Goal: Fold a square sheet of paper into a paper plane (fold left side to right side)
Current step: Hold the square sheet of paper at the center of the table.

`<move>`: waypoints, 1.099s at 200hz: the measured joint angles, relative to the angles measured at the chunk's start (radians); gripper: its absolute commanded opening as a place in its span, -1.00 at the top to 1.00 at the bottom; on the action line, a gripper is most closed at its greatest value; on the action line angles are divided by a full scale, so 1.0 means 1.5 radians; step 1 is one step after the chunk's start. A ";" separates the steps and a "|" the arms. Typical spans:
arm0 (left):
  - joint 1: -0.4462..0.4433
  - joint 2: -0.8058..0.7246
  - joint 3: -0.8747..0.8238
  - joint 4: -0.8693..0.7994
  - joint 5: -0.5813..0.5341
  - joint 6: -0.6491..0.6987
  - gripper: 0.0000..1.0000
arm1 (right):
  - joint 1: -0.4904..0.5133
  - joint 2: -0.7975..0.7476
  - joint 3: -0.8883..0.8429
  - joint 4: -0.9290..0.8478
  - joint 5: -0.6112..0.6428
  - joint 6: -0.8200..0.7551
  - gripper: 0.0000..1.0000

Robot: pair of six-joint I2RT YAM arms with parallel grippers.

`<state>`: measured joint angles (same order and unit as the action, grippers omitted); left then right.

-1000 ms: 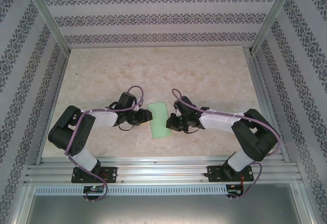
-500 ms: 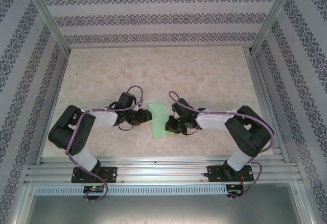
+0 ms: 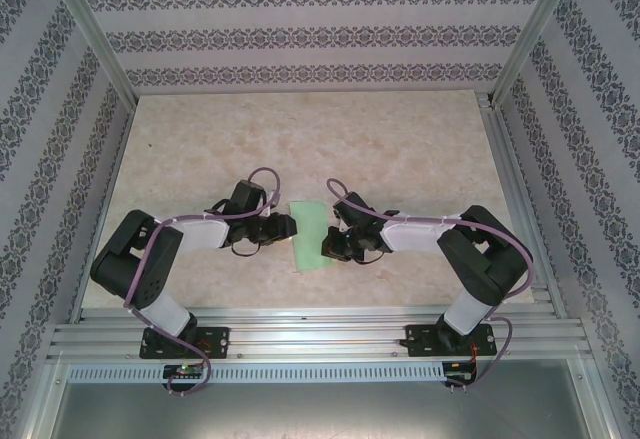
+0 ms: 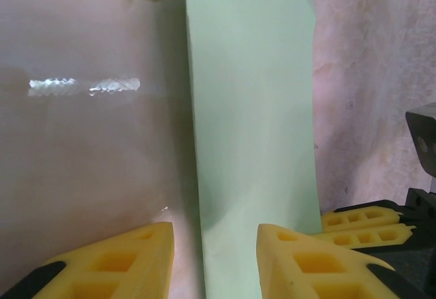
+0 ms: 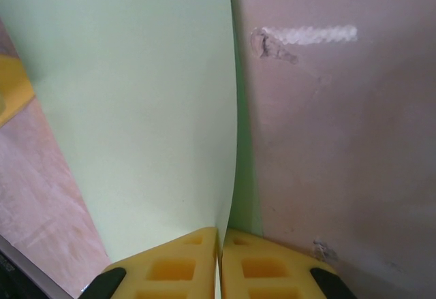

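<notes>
A narrow strip of mint-green paper, the square sheet of paper point(image 3: 310, 234), is lying flat on the marbled desk point(image 3: 300, 139), midway between the left and right edges and closer to the near edge than the far one. The left gripper point(image 3: 291, 227) is sitting low at the strip's left edge with its yellow fingers point(image 4: 116, 261) partly spread and nothing between them; from its wrist, one finger is over bare desk and the other over the paper. The right gripper point(image 3: 331, 247) is working at the strip's right edge with its fingers pressed together, and from its wrist the top layer's edge is curling up into the seam between them, so it looks to be pinching that layer, with a sliver of a lower layer showing beneath. Over the last second the right arm has been creeping leftward onto the sheet while the left has barely been moving. That suggests a flap is being carried over, with no crease pressed yet.
</notes>
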<state>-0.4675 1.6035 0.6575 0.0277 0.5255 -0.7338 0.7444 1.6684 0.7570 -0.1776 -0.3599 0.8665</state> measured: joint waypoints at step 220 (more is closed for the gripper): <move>-0.088 0.008 -0.036 0.037 0.040 -0.010 0.47 | 0.006 0.010 0.021 -0.030 0.011 -0.011 0.79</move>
<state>-0.5991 1.6161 0.6033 0.0826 0.5861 -0.7494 0.7528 1.6829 0.7883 -0.2222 -0.3431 0.8505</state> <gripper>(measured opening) 0.264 0.105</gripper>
